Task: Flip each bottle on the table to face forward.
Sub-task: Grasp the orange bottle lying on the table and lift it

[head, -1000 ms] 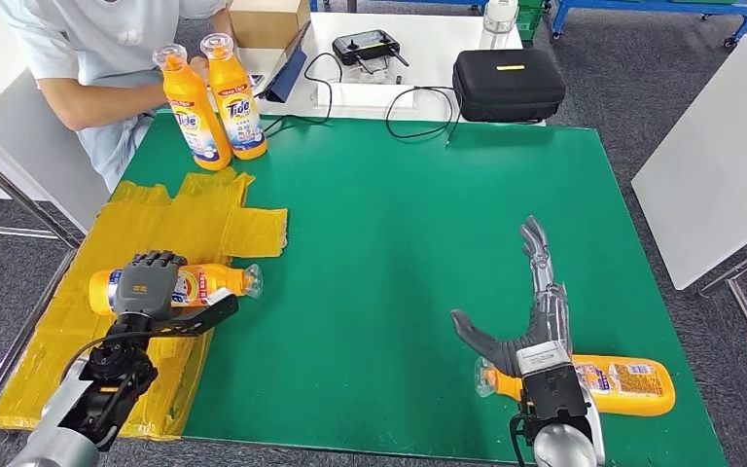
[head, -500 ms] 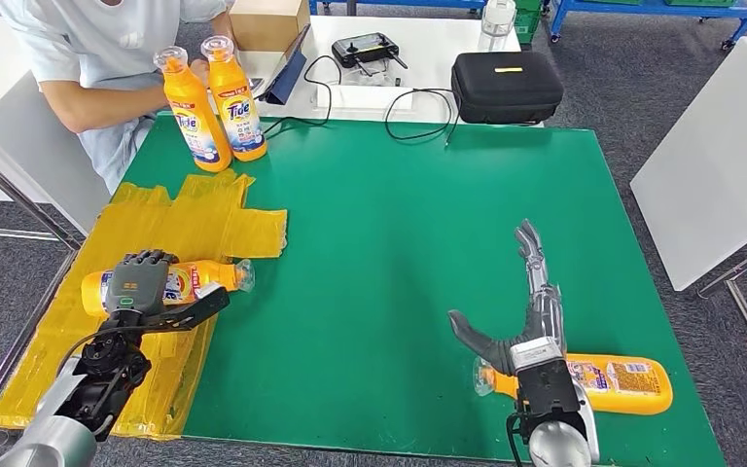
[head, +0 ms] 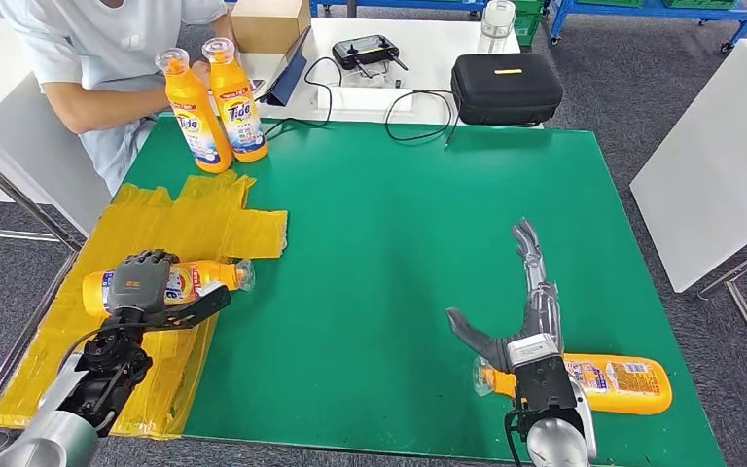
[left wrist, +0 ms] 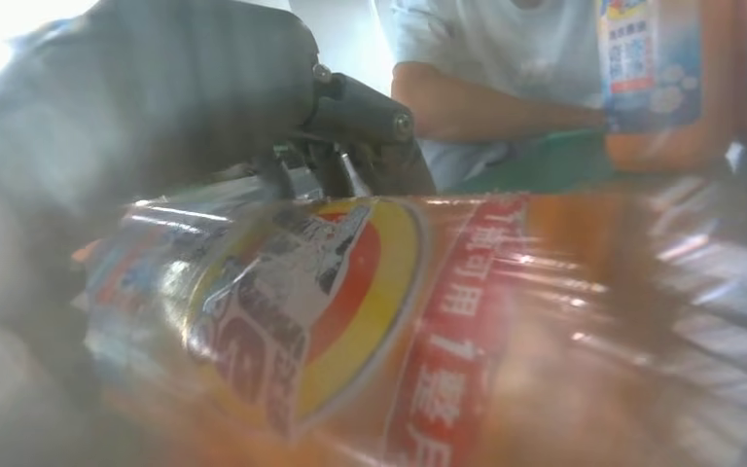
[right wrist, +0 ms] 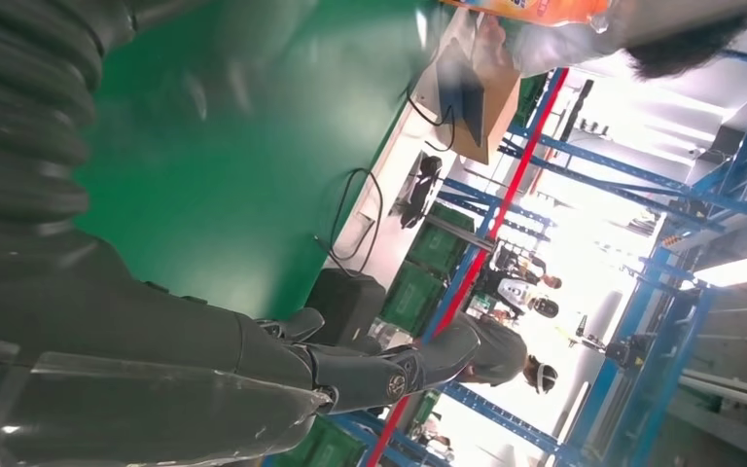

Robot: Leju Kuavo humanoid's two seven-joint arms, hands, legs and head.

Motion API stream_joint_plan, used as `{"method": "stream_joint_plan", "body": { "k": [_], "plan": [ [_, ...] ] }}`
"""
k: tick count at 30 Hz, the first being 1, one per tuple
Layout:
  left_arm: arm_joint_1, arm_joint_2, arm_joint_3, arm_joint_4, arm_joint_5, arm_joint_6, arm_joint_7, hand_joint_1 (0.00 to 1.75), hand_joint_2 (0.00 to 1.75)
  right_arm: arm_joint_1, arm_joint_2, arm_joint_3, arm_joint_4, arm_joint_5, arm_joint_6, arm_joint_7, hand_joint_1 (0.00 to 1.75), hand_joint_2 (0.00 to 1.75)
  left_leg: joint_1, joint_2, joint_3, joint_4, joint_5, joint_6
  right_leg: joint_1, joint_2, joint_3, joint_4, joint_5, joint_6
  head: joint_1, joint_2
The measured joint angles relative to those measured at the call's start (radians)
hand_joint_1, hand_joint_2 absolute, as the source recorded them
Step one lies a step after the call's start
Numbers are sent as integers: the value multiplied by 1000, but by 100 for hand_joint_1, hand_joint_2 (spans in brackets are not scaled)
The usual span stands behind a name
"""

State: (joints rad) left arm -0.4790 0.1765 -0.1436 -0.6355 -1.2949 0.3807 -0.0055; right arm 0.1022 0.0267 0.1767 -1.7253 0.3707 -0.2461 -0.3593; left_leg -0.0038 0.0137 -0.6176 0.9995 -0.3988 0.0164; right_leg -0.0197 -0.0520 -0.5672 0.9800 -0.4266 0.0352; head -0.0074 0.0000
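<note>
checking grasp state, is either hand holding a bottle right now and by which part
The left hand is letting go of the lying bottle, its fingers still at its labelled body. The right hand is spread open above the other lying bottle, holding nothing.

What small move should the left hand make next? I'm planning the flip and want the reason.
Probably finish letting go of the bottle. The left hand is already opening to release that bottle, which lies on its side on the yellow sheet, so no further reach seems needed. The right hand is open beside the other lying bottle.
</note>
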Motion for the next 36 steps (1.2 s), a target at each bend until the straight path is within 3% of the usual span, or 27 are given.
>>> {"method": "stream_joint_plan", "body": {
  "k": [3,24,36],
  "plan": [
    [-7,-3,0,18,-7,-37,3,0,175,-8,1,4,7,7,2,2,0,175,0,0,2,0,0,0,0,0,2,0,0,0,0,0],
    [-28,-9,-1,32,76,-160,-67,0,175,-47,8,7,48,16,10,8,0,175,0,-1,8,0,-1,0,-1,0,8,0,-1,0,0,0],
    [36,-1,-45,-142,168,-225,-96,0,175,-44,10,6,56,11,11,5,0,175,0,-1,5,0,0,0,-1,-1,5,0,-1,0,0,0]
  ]
}}
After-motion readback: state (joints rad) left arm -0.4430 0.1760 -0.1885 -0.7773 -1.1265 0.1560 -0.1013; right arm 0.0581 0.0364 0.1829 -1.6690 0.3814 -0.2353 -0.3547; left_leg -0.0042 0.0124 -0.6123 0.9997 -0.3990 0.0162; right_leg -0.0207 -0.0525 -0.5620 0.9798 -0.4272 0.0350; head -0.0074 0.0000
